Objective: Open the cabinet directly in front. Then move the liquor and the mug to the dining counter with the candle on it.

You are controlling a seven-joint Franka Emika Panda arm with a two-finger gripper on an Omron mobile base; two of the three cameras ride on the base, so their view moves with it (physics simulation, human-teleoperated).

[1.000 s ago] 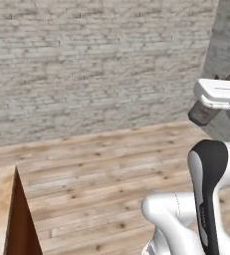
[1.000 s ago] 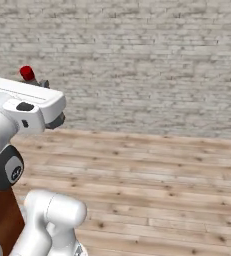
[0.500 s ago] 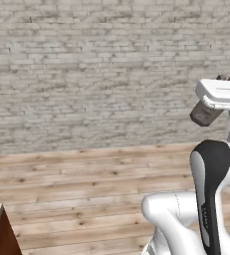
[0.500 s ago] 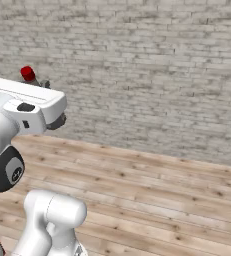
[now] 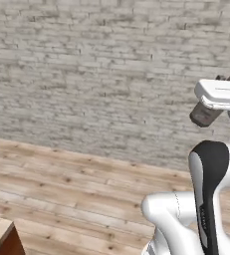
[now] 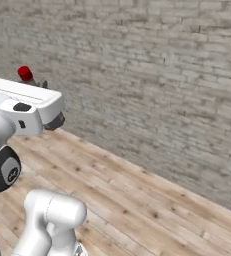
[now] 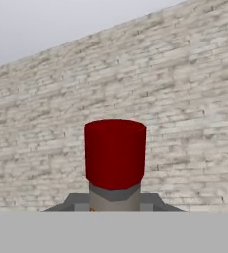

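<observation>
The hand (image 7: 115, 210) was clamped on the liquor (image 7: 115, 154) just below its cap, the dark fingers (image 7: 73, 201) showing on either side of the grey glass neck, so the bottle rode aloft at the end of the arm. The red cap, a smooth matte cylinder, also showed above the white wrist in both base views. The step in hand appeared to be the carry of the liquor toward the dining counter; the next move would call for bringing that slab into sight and lowering the bottle upright onto it. Below lay a wooden plank floor (image 5: 61, 184), warm and knotted. Farthest stood a pale brick wall (image 6: 162, 90), rough and mottled.
</observation>
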